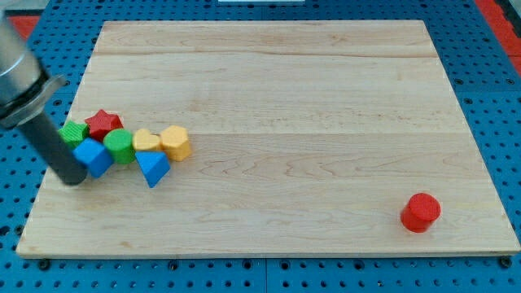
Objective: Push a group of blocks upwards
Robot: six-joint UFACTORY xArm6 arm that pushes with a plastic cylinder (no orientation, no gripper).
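Note:
A cluster of blocks lies at the board's left. It holds a red star block point(103, 122), a green block point(74, 133), a green round block point(120, 145), a yellow block point(146, 141), a yellow hexagonal block point(176, 142), a blue cube point(93, 156) and a blue triangular block point(152, 168). My tip point(72, 177) rests on the board just left of and below the blue cube, touching or nearly touching it. A red cylinder point(420, 212) stands alone at the lower right.
The wooden board point(285, 89) lies on a blue pegboard table point(496, 73). The cluster sits near the board's left edge. The arm's grey body point(20, 77) comes in from the view's upper left.

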